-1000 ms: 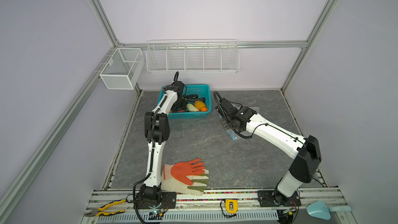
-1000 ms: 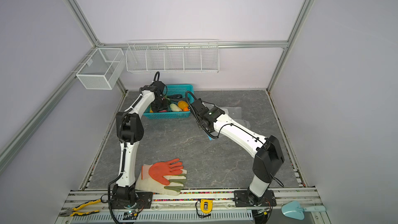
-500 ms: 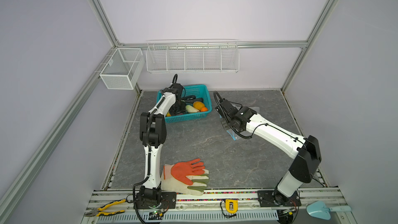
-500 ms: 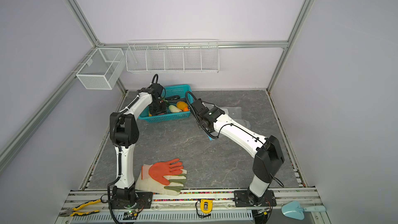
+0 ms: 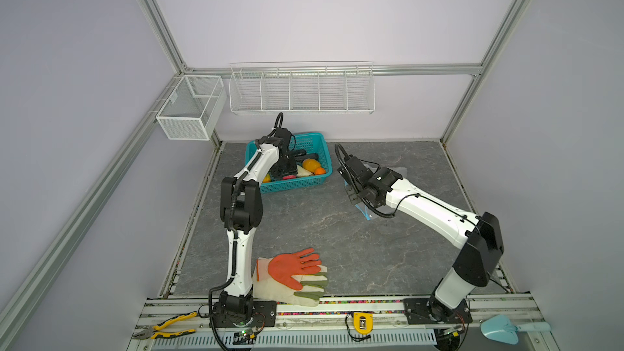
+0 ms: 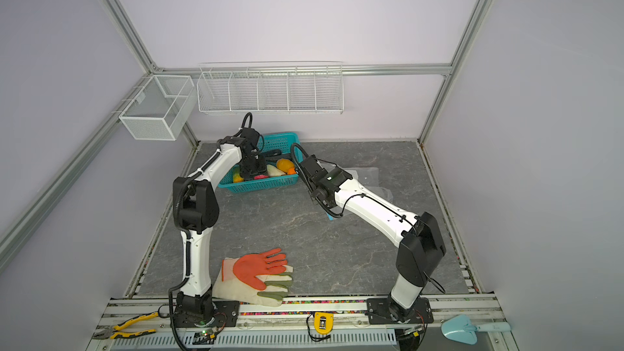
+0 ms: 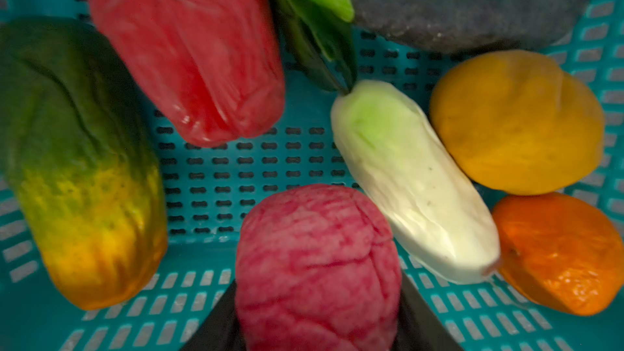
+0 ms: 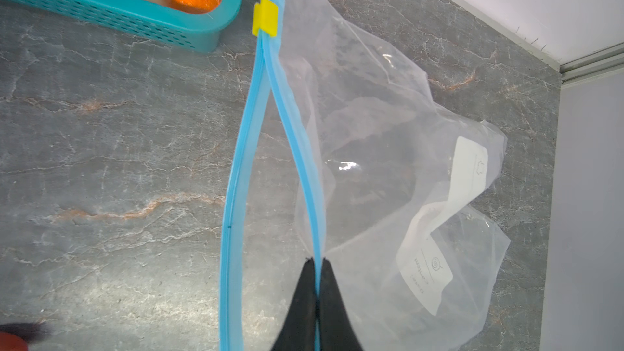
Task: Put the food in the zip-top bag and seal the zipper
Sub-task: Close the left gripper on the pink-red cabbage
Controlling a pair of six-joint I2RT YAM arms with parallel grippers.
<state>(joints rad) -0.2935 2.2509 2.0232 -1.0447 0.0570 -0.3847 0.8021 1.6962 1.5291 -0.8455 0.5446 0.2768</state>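
Observation:
The food lies in a teal basket [image 5: 297, 185]. My left gripper [image 7: 319, 281] is down in it, shut on a pink-red veined fruit [image 7: 317, 231], with a black finger on each side. Around it lie a red pepper [image 7: 185, 48], a green-yellow papaya [image 7: 77, 163], a white radish [image 7: 412, 180], a yellow fruit [image 7: 516, 123], an orange [image 7: 560, 251] and a dark eggplant [image 7: 466, 11]. The clear zip-top bag [image 8: 388, 163] lies right of the basket. My right gripper [image 8: 315, 260] is shut on one lip of its blue zipper [image 8: 304, 163], holding the mouth apart. A yellow slider [image 8: 265, 16] sits at the far end.
Orange-and-white gloves [image 5: 290, 271] lie near the front edge by the left arm's base. Pliers [image 5: 165, 327], a yellow tape measure [image 5: 363, 322] and a blue trowel [image 5: 506, 329] rest on the front rail. White wire racks [image 5: 302, 91] hang on the back wall.
The left arm's elbow has swung to the left while its gripper stayed in the basket, closing slightly on the fruit. The right arm and the bag have not moved.

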